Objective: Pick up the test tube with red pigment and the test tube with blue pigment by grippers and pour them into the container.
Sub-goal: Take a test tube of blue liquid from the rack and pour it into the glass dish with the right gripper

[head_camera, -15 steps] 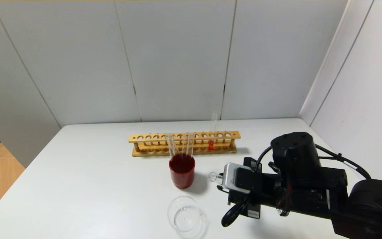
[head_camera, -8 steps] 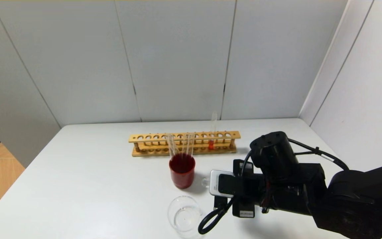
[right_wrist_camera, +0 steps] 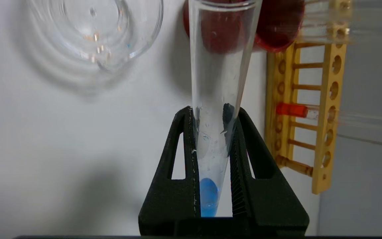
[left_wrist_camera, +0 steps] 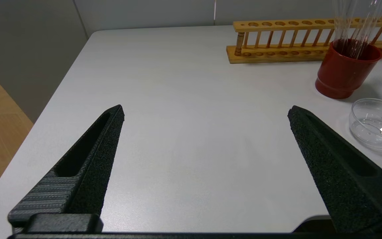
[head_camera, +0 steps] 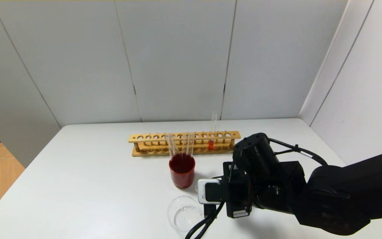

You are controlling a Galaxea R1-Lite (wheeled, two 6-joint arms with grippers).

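Observation:
My right gripper (right_wrist_camera: 214, 113) is shut on the test tube with blue pigment (right_wrist_camera: 222, 76), and the blue liquid (right_wrist_camera: 207, 196) sits at the tube's round end between the fingers. The tube is tilted, its mouth up and pointing past the red cup. The right arm (head_camera: 260, 186) hangs over the table just right of the container (head_camera: 184, 215), a clear glass cup that also shows in the right wrist view (right_wrist_camera: 95, 33). The test tube with red pigment (head_camera: 212, 142) stands in the wooden rack (head_camera: 151, 137). My left gripper (left_wrist_camera: 207, 109) is open and empty over bare table.
A dark red cup (head_camera: 182, 172) holding several colourless tubes stands between the rack and the container. The white table (head_camera: 95, 172) is bare on its left half. Walls close in behind and on the right.
My right arm has come down a little and turned with the blue tube, still close to the red cup and the container. Nothing else has moved.

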